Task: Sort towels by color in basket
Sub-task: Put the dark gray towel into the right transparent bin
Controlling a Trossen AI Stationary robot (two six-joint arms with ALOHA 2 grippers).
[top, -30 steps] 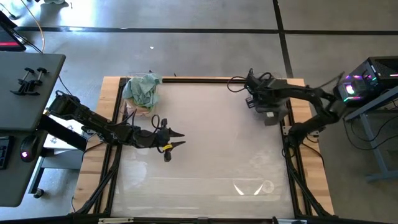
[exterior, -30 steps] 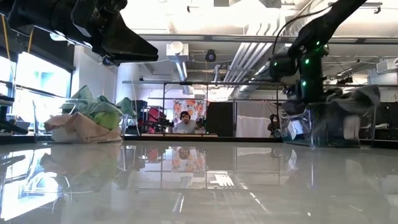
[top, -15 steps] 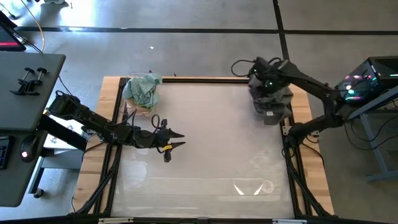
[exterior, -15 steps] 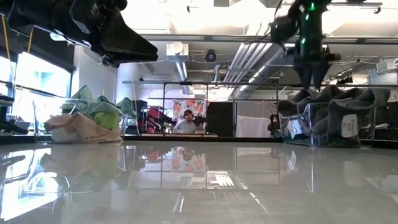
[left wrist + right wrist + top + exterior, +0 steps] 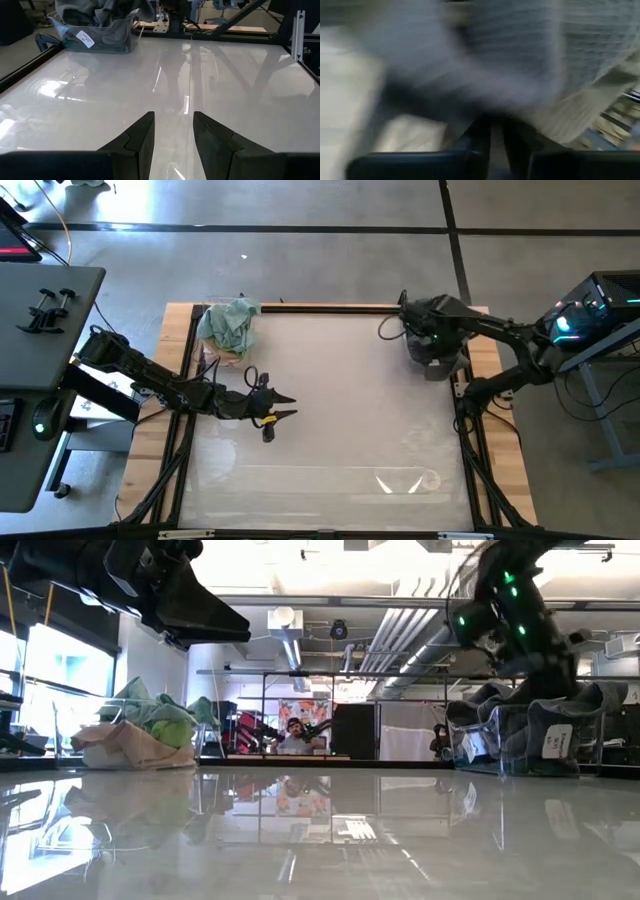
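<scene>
Two dark grey towels [image 5: 545,725] binned under right hand [image 5: 428,340], fingers nearly closed.

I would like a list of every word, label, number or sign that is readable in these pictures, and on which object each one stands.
No text can be read here.
White tag on the clear basket holding dark grey towels: print too small to read.
The same basket's tag in the low view: also too small.
Picture on the far wall: no readable words.
</scene>
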